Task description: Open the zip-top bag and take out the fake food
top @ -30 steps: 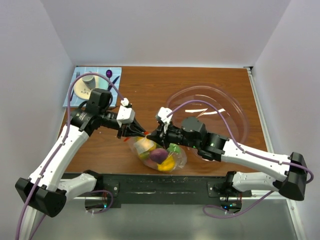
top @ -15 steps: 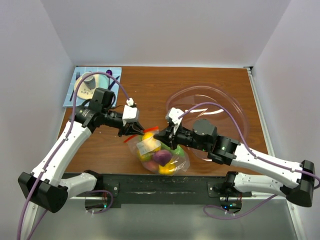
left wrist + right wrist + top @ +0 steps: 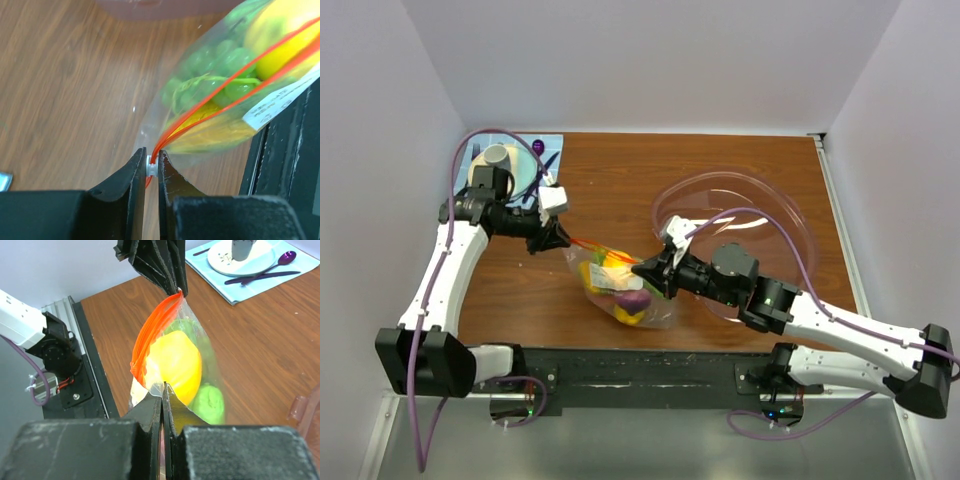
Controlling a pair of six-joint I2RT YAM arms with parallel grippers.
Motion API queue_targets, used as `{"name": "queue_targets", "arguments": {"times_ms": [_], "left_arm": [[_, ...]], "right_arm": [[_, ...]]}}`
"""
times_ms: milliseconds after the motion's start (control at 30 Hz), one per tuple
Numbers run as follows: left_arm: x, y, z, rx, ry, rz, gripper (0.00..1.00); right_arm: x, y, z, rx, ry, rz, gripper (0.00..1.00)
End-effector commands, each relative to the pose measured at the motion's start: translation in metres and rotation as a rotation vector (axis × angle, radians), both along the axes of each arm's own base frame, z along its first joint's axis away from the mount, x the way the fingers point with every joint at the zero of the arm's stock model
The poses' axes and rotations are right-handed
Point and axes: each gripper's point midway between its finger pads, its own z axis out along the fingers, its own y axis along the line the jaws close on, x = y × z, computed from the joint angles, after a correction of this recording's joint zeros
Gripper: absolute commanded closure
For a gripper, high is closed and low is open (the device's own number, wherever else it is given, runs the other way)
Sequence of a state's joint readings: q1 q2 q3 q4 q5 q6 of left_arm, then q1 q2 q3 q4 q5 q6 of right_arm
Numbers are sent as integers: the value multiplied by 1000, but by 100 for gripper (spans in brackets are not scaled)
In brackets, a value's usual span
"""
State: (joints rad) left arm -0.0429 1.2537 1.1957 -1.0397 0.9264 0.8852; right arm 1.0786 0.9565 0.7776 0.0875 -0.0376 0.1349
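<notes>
1. The zip-top bag (image 3: 620, 287) is found close to the near edge of the tabletop (image 3: 720, 170), a little left of the middle. Whether its bottom rests on the wood cannot be told.
2. The bag is stretched between the two grippers, with the orange-red zip strip (image 3: 225, 70) running from one towards the other.
3. The left gripper (image 3: 152, 162) is pressed together on the left end of the strip, and a small white piece is pinched between the jaws there.
4. The right gripper (image 3: 163, 390) is closed tight on the clear plastic at the bag's right end, next to a white label (image 3: 277, 102).
5. The strip is seen as two lines that part away from the left gripper, so the mouth is partly open.
6. The fake food (image 3: 625, 295) is seen inside the bag: a yellow fruit (image 3: 175, 362), green grapes (image 3: 212, 62) and a purple piece (image 3: 634, 298) are made out.
7. A large clear bowl (image 3: 790, 225) is placed towards the right edge, partly covered by the right arm.
8. A grey cup (image 3: 498, 158) is set on a round plate (image 3: 222, 257) on a light blue mat (image 3: 548, 143) in the far-left corner.
9. A purple spoon (image 3: 282, 259) is laid on the mat beside the plate.
</notes>
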Motion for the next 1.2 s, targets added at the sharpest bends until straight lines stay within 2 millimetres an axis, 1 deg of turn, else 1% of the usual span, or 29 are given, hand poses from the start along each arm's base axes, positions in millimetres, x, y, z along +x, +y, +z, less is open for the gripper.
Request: {"name": "queue_targets", "arguments": {"times_ms": [0, 33, 67, 133, 167, 200, 233, 267, 300, 367, 433, 467, 533, 567, 600, 700, 733, 800, 833, 867, 900, 933, 967, 1000, 1033, 1067, 1100, 1133, 1167], "left_arm": [[25, 39, 6, 130, -105, 91, 100], [30, 44, 7, 142, -124, 103, 100], [35, 55, 8, 150, -131, 137, 100], [44, 68, 14, 165, -159, 165, 100], [48, 80, 16, 167, -160, 201, 100], [55, 87, 20, 169, -164, 217, 100], [55, 91, 20, 162, -157, 218, 100], [58, 100, 22, 159, -153, 239, 100], [61, 101, 24, 143, -147, 239, 100], [59, 100, 21, 132, -123, 232, 100], [55, 96, 19, 107, -109, 225, 100], [53, 94, 19, 95, -104, 223, 100], [46, 89, 18, 70, -90, 223, 100], [42, 88, 19, 68, -95, 224, 100], [38, 85, 16, 61, -81, 221, 100], [30, 86, 20, 82, -104, 220, 100], [30, 88, 21, 100, -111, 228, 100], [24, 86, 25, 99, -117, 217, 100], [14, 80, 24, 79, -101, 180, 100], [9, 76, 25, 69, -100, 158, 100], [6, 73, 28, 57, -98, 144, 100], [0, 68, 29, 33, -75, 131, 100], [-4, 62, 30, 32, -63, 121, 100], [-6, 60, 28, 38, -44, 124, 100], [-10, 55, 27, 42, -35, 112, 100], [-18, 44, 25, 50, -25, 72, 99], [-22, 40, 22, 59, -6, 64, 98], [-27, 34, 21, 59, 5, 46, 95], [-34, 25, 19, 56, 14, 12, 94]], "right_arm": [[3, 11, 14, 75, -10, 6, 100], [5, 13, 9, 63, -7, 5, 100], [5, 14, 8, 62, -7, 6, 100], [6, 15, 8, 62, -8, 2, 100], [6, 15, 6, 56, -10, 4, 100], [6, 15, 5, 50, -7, 5, 100], [6, 15, 3, 46, -5, 5, 100], [5, 15, -2, 36, 1, 8, 100], [4, 15, -5, 33, 7, 15, 100], [1, 16, -18, 13, 32, 23, 100], [-1, 16, -28, 1, 50, 32, 100], [-2, 15, -39, -18, 67, 32, 100], [-3, 13, -54, -46, 95, 28, 100], [-4, 11, -66, -68, 112, 25, 100], [-5, 9, -76, -90, 125, 21, 100], [-1, -1, -98, -144, 142, -24, 100], [-1, -3, -100, -151, 142, -31, 100], [-2, -5, -103, -164, 149, -30, 99], [-3, -5, -105, -175, 155, -31, 93], [-2, -3, -99, -170, 152, -31, 88], [-3, -5, -99, -187, 156, -34, 80], [-4, -5, -95, -191, 151, -34, 66], [0, -2, -79, -173, 131, -57, 59], [-1, -3, -74, -179, 127, -69, 54], [0, -2, -57, -160, 117, -78, 47], [-1, -1, -46, -147, 107, -92, 44], [-1, -1, -40, -142, 112, -97, 43], [-1, 4, -19, -98, 120, -102, 43], [-4, 9, -14, -92, 130, -95, 43]]}}
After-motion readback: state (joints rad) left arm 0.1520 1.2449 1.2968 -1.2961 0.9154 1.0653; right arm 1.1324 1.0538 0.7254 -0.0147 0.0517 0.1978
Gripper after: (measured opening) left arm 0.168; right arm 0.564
